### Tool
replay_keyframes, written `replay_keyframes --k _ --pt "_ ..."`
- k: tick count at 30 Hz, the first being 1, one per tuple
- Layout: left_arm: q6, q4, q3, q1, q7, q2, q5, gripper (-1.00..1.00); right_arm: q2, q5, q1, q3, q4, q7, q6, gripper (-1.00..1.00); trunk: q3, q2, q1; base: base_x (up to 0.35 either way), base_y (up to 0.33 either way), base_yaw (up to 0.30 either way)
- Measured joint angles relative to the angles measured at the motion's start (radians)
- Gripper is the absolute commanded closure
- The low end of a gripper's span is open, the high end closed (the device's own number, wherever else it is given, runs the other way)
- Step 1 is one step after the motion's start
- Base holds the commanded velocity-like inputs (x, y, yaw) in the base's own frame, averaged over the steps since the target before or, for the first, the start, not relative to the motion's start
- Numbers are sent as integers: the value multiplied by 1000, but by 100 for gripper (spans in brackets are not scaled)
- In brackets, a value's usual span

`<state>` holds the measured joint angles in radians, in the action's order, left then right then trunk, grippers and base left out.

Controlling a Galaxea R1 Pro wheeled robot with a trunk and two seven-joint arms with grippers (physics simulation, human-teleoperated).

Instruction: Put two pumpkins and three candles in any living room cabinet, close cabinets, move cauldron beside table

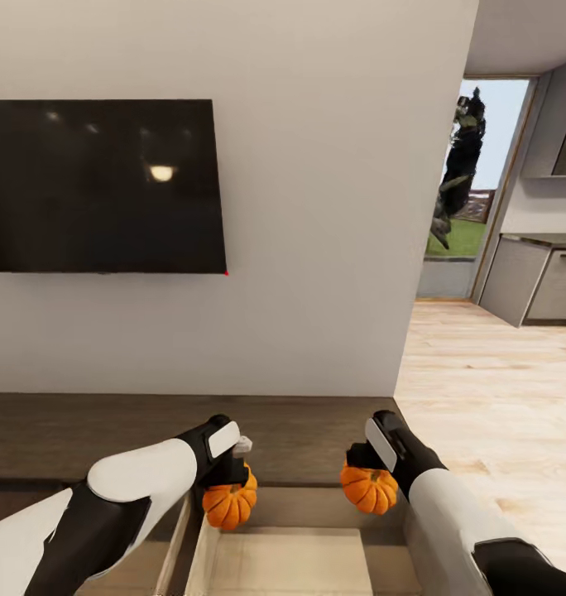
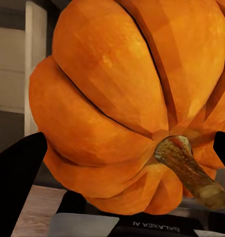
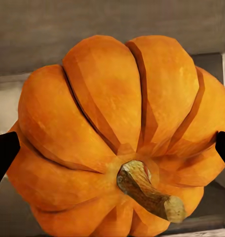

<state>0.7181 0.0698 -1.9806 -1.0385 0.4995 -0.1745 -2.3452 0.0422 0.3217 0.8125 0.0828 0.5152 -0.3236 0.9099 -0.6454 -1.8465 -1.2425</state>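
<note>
Head camera looks forward and down over both arms toward the wall and cabinet (image 1: 299,430). Each wrist camera looks along its end effector, very close on a pumpkin (image 2: 132,98) (image 3: 117,133); head view shares both pumpkins.

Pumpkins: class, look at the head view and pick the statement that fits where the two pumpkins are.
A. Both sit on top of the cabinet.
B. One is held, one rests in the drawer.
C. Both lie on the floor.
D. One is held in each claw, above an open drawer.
D: the left claw grips one pumpkin and the right claw grips the other pumpkin, both over the open drawer of the cabinet.
</note>
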Motion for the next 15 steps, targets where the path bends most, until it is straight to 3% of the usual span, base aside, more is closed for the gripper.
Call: replay_keyframes --k 6,8,9,10,15 --pt "-21 7 1 -2 -20 0 -1 100 -4 8 44 -3 -63 7 8 100 -19 -42 -23 0 0 0" --pt "-70 33 4 -2 -20 0 -3 100 -5 5 46 -3 -65 7 7 100 -25 -56 -31 0 0 0" --pt "-125 73 -4 -2 -19 0 1 100 -6 5 46 -3 -67 8 7 100 -28 -63 -35 0 0 0" --pt "-160 103 11 -2 -17 0 -11 100 -6 4 46 -3 -68 7 6 100 -32 -70 -38 0 0 0" --pt "-208 151 11 -2 -17 0 -7 100 -7 1 45 -3 -74 8 4 100 -47 -105 -58 0 0 0"
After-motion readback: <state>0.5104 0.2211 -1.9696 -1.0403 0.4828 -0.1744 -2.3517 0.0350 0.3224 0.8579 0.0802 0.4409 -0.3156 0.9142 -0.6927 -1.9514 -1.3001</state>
